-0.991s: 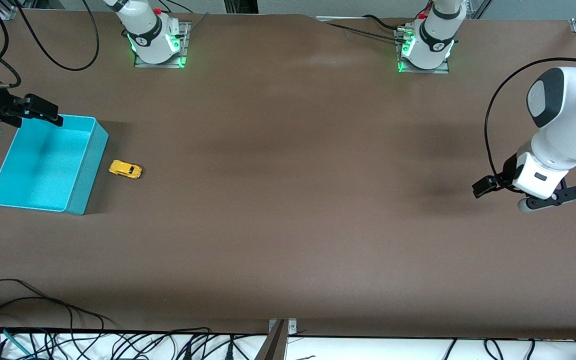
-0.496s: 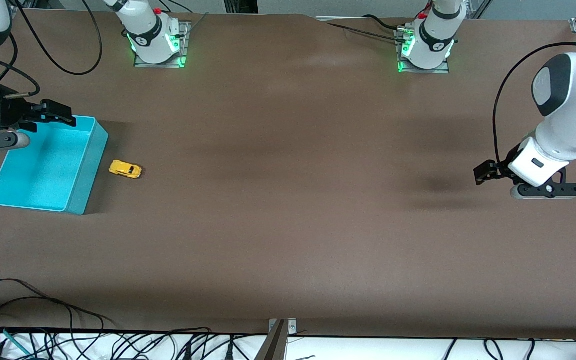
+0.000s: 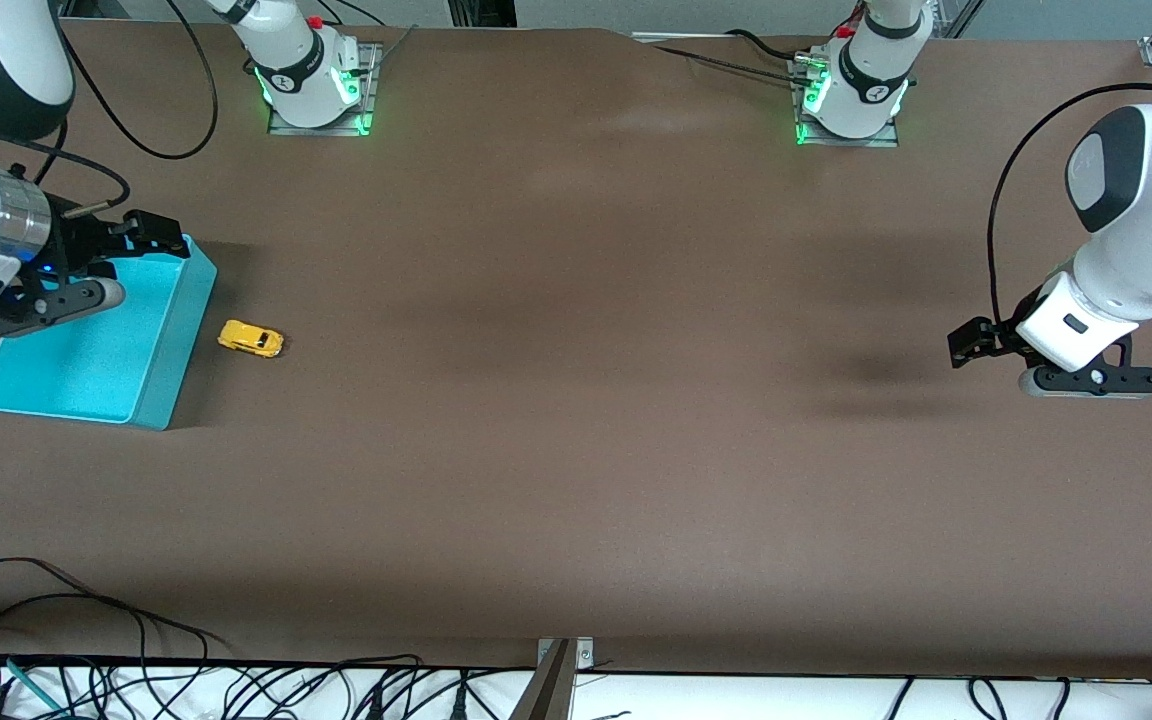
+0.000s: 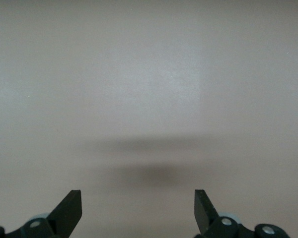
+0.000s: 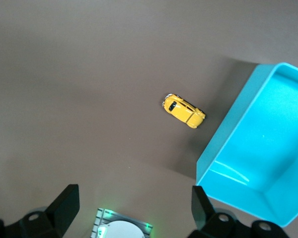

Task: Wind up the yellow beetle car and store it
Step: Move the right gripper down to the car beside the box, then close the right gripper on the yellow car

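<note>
The yellow beetle car stands on the brown table beside the teal bin, on the bin's side toward the left arm's end. In the right wrist view the car lies free beside the bin. My right gripper is open and empty in the air over the bin's corner closest to the right arm's base; its fingers stand wide apart in its wrist view. My left gripper is open and empty, waiting over bare table at the left arm's end.
The teal bin holds nothing that I can see. The right arm's base and the left arm's base stand along the table's edge farthest from the front camera. Cables lie along the edge nearest that camera.
My right gripper has moved from the bin's outer edge across it toward the car. My left gripper rose slightly at first, then stayed still. The car has not moved.
</note>
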Controlling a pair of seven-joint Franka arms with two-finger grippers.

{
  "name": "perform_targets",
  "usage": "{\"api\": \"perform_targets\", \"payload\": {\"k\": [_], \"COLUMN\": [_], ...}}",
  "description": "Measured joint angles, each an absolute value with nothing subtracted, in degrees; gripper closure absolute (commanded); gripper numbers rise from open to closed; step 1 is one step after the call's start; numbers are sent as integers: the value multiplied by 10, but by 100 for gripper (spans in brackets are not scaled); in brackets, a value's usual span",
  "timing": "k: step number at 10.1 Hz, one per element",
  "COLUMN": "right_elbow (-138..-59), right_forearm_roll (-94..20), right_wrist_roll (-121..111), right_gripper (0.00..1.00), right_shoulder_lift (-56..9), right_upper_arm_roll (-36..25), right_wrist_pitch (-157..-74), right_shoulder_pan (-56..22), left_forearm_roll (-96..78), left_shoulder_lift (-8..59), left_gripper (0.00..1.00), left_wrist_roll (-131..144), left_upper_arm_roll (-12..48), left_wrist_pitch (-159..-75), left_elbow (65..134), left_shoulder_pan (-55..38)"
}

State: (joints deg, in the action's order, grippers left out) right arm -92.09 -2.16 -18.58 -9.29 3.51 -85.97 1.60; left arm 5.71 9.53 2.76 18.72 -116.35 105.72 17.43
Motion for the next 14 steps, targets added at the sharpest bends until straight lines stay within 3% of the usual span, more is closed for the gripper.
{"api": "perform_targets", "payload": {"k": [5, 10, 14], "right_elbow": [-957, -1142, -1270], "right_forearm_roll": [-22, -22, -22], "right_wrist_roll": [-460, -728, -795], "right_gripper": [0, 0, 0], "right_shoulder_lift": [-157, -161, -156], "right_upper_arm_roll": [28, 27, 31], "right_wrist_pitch": [-957, -1203, -1369], "right_shoulder_pan": [29, 62, 61], "left_forearm_roll": [57, 57, 57], "left_shoulder_lift": [95, 95, 95], "left_gripper": [0, 0, 0], "left_wrist_roll": [28, 28, 27], "left_upper_arm_roll": [187, 187, 187], "left_wrist_pitch": [-1159, -1159, -1159], "left_elbow": [1057, 1058, 1058], "left_shoulder_pan": [175, 175, 175]}}
